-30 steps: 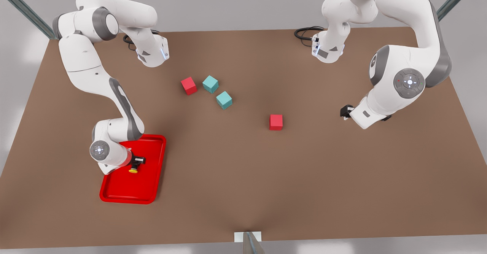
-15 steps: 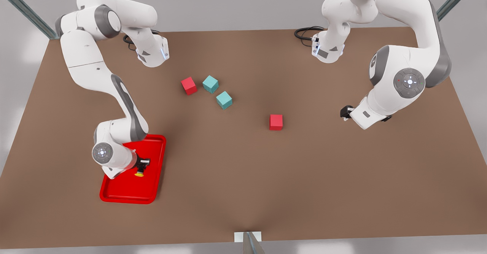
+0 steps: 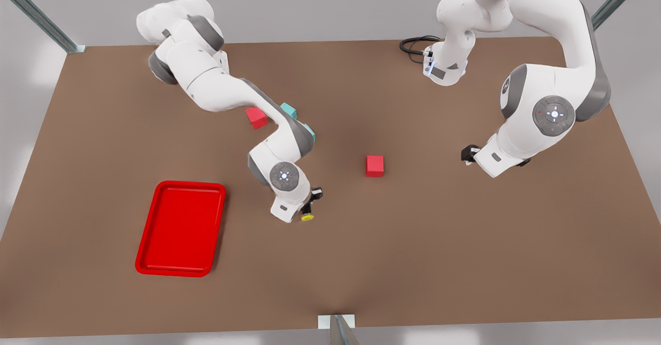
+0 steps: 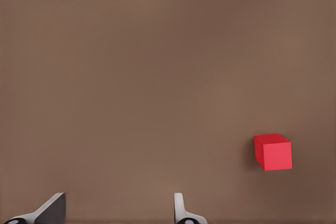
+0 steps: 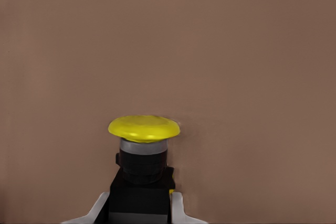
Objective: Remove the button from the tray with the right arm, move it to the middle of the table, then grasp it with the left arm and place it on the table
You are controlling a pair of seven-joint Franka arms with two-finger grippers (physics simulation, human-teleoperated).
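The button (image 3: 308, 216), a dark body under a yellow cap, hangs just above the table (image 3: 465, 241) near its middle, with my right gripper (image 3: 311, 204) shut on it. The right wrist view shows the button (image 5: 143, 150) clamped at its black body between the fingers (image 5: 176, 205), cap pointing away. The red tray (image 3: 181, 229) lies on the front view's left with nothing in it. On the front view's right my left gripper (image 3: 467, 153) waits, open; its fingertips (image 4: 52, 208) stand wide apart over bare table.
A red cube (image 3: 375, 165) (image 4: 273, 151) sits between the two grippers. Another red cube (image 3: 256, 116) and two teal cubes (image 3: 289, 109) (image 3: 310, 129) lie behind the right arm, partly hidden by it. A black cable (image 3: 413, 44) coils at the far edge.
My right gripper has carried the button out of the tray and toward the front view's right, to near the table's middle. The tray is left bare. The left arm has not moved.
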